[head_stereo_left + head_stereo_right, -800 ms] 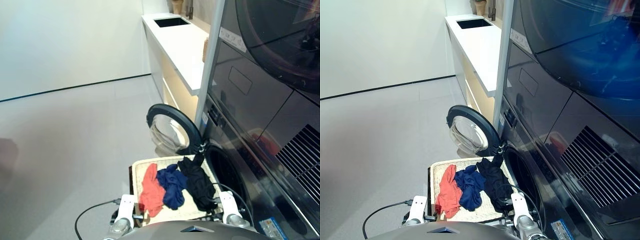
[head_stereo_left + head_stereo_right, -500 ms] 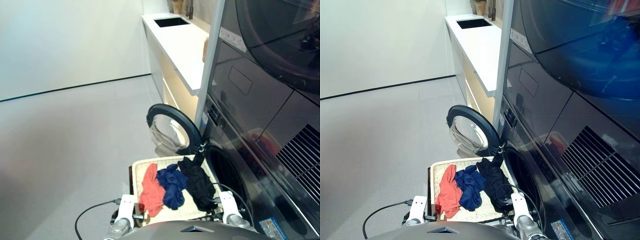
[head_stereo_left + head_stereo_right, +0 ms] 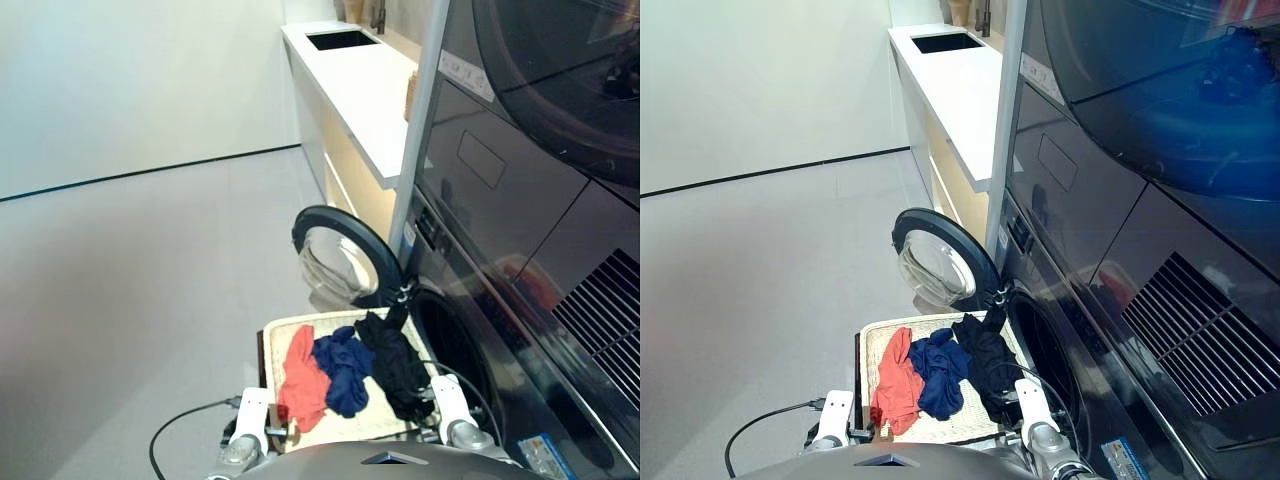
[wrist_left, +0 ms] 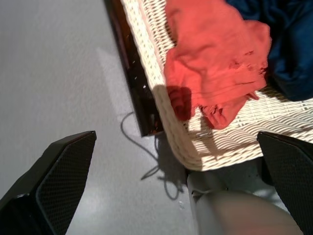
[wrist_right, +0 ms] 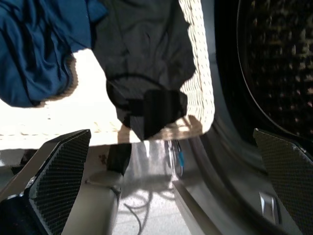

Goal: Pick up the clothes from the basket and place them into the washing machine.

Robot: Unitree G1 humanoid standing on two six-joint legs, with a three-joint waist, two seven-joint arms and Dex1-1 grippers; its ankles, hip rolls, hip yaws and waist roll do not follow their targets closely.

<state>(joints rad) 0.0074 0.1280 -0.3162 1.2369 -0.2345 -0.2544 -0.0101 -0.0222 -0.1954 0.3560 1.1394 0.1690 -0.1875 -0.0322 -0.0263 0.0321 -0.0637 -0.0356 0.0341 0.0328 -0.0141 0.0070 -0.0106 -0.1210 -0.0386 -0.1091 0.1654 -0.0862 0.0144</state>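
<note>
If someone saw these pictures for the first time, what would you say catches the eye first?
Three bright garments lie side by side in the cream wicker basket: a red-orange one on the left, a navy one in the middle, a black one on the right. Just beyond stands the washing machine with its round glass door swung open. Both the left gripper and the right gripper hover open and empty.

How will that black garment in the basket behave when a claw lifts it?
The black garment lies crumpled and creased, so it will probably go floppy and drape. One end hangs over the basket rim toward the washing machine, so it may drag or snag there. It looks thin, likely light.
</note>
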